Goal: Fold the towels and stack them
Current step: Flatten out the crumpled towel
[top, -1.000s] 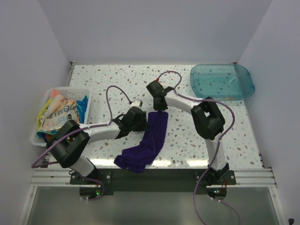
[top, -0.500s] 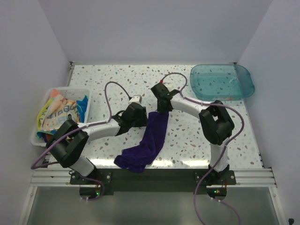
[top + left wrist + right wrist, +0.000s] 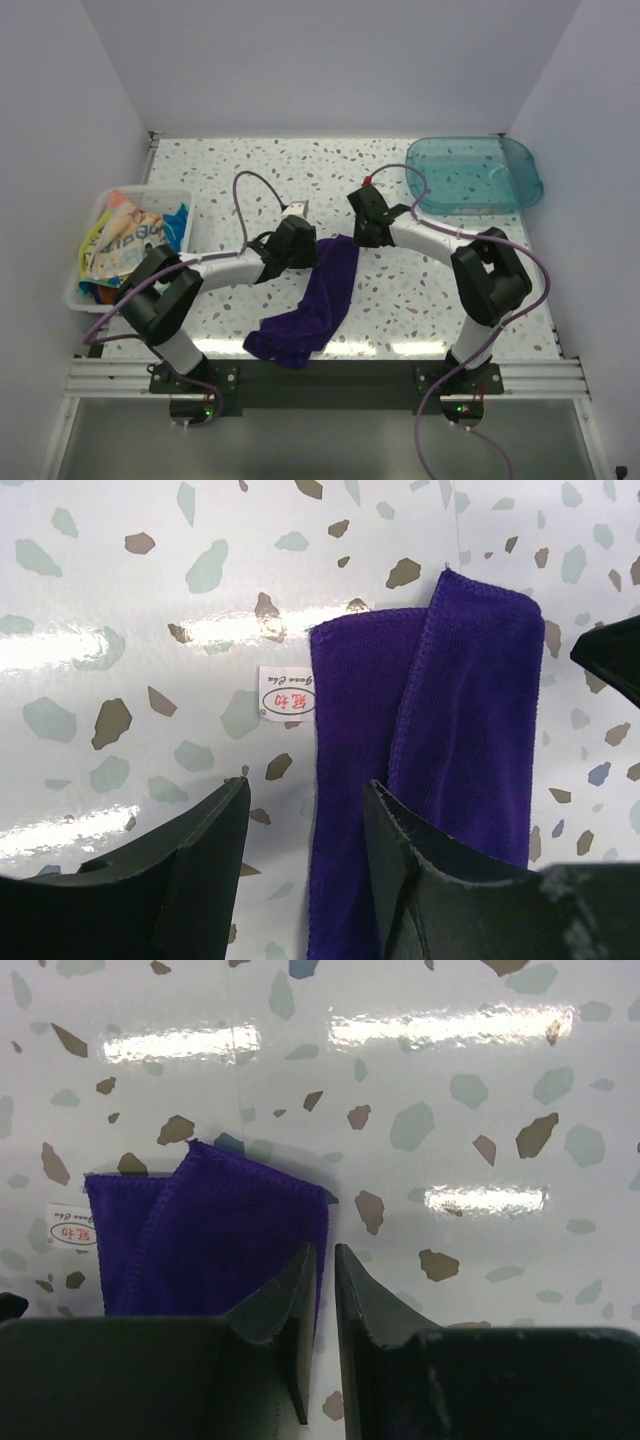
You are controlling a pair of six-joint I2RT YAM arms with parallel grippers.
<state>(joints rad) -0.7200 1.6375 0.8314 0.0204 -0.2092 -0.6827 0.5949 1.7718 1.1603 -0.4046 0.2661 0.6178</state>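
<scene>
Right arm has swung rightward. Plain deep purple cloth towel lies just ahead of both tools: left tool apart, right tool nearly together, grip unclear. Flattening step; next, grasp corners to fold.

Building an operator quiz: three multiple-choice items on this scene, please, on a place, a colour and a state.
1. Where is the teal tray? A near left corner; B far right corner; C table centre.
2. The towel beside the left gripper is: A brown; B pink; C purple.
3. That gripper's jaws are: A open; B shut on the towel; C shut, empty.
Answers: B, it sits at the far right; C, deep purple cloth; A, a wide gap shows between them.
</scene>
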